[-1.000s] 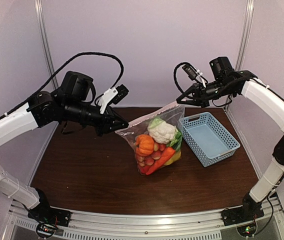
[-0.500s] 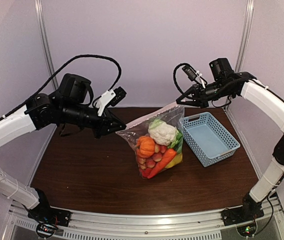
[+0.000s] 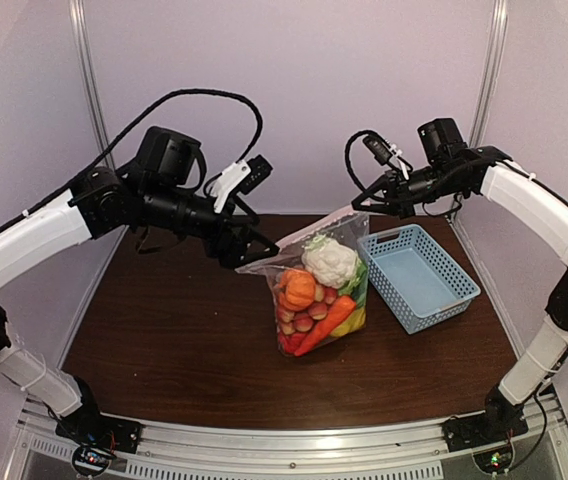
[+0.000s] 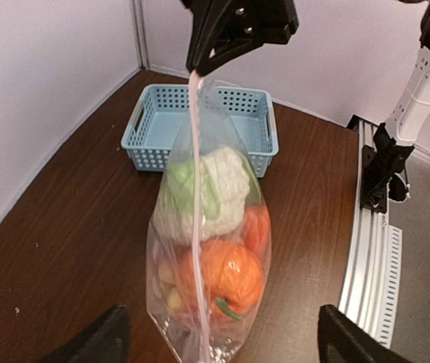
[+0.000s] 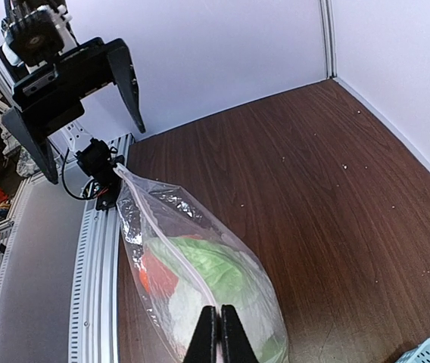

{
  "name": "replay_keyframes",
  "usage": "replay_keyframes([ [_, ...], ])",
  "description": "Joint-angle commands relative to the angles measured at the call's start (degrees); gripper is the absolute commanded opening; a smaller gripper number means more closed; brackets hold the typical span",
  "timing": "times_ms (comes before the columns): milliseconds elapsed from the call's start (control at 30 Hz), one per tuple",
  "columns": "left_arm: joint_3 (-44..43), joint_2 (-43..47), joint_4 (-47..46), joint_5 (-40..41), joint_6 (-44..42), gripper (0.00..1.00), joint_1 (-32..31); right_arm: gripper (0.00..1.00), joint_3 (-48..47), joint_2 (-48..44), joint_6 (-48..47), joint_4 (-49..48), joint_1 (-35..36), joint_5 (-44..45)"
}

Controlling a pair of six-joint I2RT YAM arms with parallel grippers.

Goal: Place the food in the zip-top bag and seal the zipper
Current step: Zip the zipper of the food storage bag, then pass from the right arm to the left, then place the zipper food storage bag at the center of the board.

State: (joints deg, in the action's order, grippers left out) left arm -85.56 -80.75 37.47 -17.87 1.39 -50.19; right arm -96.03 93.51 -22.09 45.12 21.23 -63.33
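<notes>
Grips the zipper (image 4: 194,151) at one top corner of the bag (image 3: 264,266) with the right gripper (image 3: 364,208), fingers pressed together. Holds the left gripper (image 3: 256,250) spread wide on either side of the opposite corner, clamping nothing. Locates the food (image 3: 309,300) inside the upright bag, bottom on the table (image 3: 164,340), just beside the blue basket (image 3: 394,238).

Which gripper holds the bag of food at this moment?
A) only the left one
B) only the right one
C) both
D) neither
B: the right gripper is shut on the zipper of the zip-top bag; the left gripper stands open, gripping nothing.
</notes>
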Motion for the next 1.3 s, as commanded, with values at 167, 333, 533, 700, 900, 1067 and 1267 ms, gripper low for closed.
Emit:
replay_keyframes([
  [167,-11.2,-13.4,-4.3,2.3,-2.5,0.95,-2.5,0.00,-1.3,-2.2,-0.1,0.2,1.6,0.8],
  [333,-14.6,-16.8,-3.5,0.4,-2.7,0.63,-2.4,0.00,-0.8,-2.7,0.3,-0.3,1.8,1.2],
  [533,-16.7,-19.0,0.2,-0.2,-3.0,0.26,-2.3,0.00,-0.8,-2.8,0.8,-0.7,1.8,1.2],
  [700,-17.8,-19.5,1.1,0.0,-3.2,0.08,-2.1,0.00,-0.2,-2.9,1.5,-1.6,1.9,1.6],
  [900,-18.8,-19.5,0.5,0.5,-4.7,0.00,0.0,0.32,-0.6,-3.3,1.3,-1.1,0.5,5.0],
  [1067,-22.2,-20.9,-1.1,4.7,-10.4,0.00,4.0,0.68,-0.9,-5.3,2.4,-3.4,-3.6,11.3],
  [1267,-31.4,-25.4,-3.6,4.9,-12.6,0.00,9.0,1.00,3.2,-8.5,10.5,-12.4,-11.2,15.7],
])
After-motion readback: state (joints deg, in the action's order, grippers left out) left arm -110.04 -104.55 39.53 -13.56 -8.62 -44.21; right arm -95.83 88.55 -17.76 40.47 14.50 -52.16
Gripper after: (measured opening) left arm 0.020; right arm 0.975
